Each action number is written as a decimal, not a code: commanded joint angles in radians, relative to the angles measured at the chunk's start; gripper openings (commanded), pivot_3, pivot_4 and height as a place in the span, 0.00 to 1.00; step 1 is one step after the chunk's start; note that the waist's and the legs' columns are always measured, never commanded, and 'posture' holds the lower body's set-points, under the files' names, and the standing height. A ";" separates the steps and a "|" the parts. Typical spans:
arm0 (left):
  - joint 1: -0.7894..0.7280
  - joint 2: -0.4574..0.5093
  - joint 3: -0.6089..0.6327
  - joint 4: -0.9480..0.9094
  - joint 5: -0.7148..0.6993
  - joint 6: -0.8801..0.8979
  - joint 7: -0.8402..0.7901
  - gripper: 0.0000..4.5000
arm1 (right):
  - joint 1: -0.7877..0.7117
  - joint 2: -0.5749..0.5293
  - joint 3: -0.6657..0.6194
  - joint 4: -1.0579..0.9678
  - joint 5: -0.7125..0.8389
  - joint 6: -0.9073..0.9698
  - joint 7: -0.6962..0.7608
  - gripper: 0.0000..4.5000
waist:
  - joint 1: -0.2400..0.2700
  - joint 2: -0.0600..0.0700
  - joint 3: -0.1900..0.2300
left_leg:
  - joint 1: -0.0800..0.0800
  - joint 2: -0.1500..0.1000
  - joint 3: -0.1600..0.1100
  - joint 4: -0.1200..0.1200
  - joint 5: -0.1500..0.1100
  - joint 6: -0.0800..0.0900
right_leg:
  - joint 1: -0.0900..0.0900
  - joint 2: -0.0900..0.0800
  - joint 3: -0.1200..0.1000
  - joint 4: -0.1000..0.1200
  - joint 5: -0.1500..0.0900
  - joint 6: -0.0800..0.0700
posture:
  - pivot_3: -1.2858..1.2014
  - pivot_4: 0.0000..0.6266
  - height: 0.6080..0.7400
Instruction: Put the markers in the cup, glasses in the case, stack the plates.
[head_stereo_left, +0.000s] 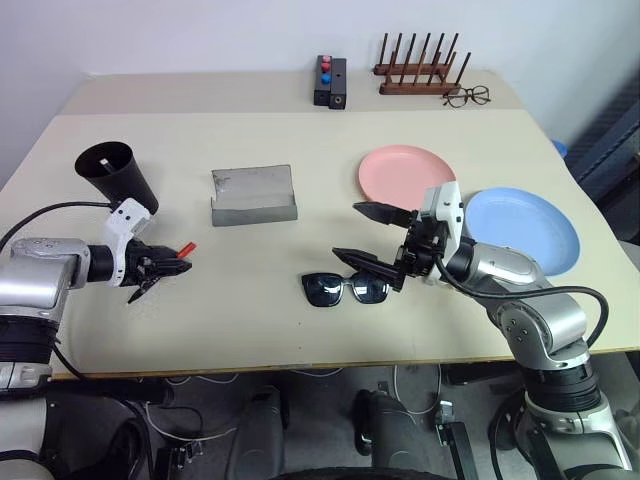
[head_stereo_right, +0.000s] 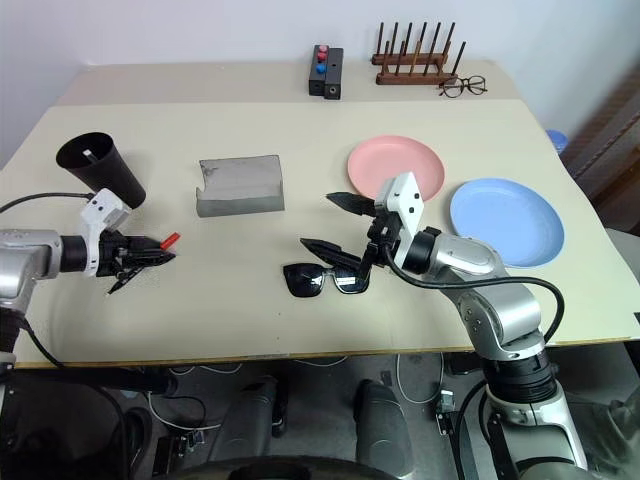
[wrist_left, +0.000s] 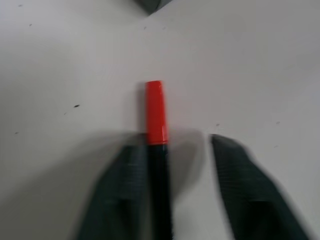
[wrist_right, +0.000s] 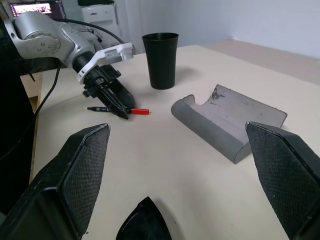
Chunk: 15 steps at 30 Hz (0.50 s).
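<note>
- Left eye view, beige tabletop: carries every item below.
- Left gripper: low over the tabletop's left side, jaws around the red-capped marker; left wrist view shows one finger against the barrel and the other a little apart, so a firm clamp cannot be told.
- Same marker's barrel, black: sticks out just beside the left gripper, seen in the right wrist view.
- Cup, black, tapered: stands near the left edge, behind the left gripper.
- Case, grey, lid open: centre-left of the tabletop, between cup and pink plate.
- Sunglasses, black: lie on the tabletop near the front edge, under the right gripper's lower finger.
- Right gripper: above the sunglasses, jaws wide apart, holding nothing.
- Pink plate and blue plate: side by side on the right, unstacked.
- Far edge: black box with red and blue buttons, wooden rack, wire-framed spectacles.
</note>
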 joint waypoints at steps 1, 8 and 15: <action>0.012 0.001 -0.036 0.024 0.025 0.015 0.015 0.05 | -0.008 0.005 -0.013 -0.015 0.003 -0.022 0.002 0.98 | 0.000 0.000 0.000 | 0.000 0.000 0.000 0.000 0.000 0.000 | 0.000 0.000 0.000 0.000 0.000 0.000 | 0.52 0.24 1.00; 0.008 -0.009 -0.034 0.085 0.038 -0.042 0.045 0.01 | -0.002 -0.012 -0.018 -0.017 0.016 -0.014 0.022 0.98 | 0.000 0.004 -0.002 | 0.001 0.000 0.000 0.000 0.000 0.000 | 0.000 0.000 0.000 0.000 0.000 0.000 | 0.52 0.24 1.00; 0.001 -0.025 0.069 0.064 -0.056 -0.090 0.012 0.01 | 0.006 -0.049 -0.024 -0.011 0.021 -0.008 0.063 0.98 | 0.001 0.007 -0.004 | 0.001 0.000 0.000 0.000 0.000 0.000 | 0.000 0.000 0.000 0.001 0.000 0.000 | 0.52 0.24 1.00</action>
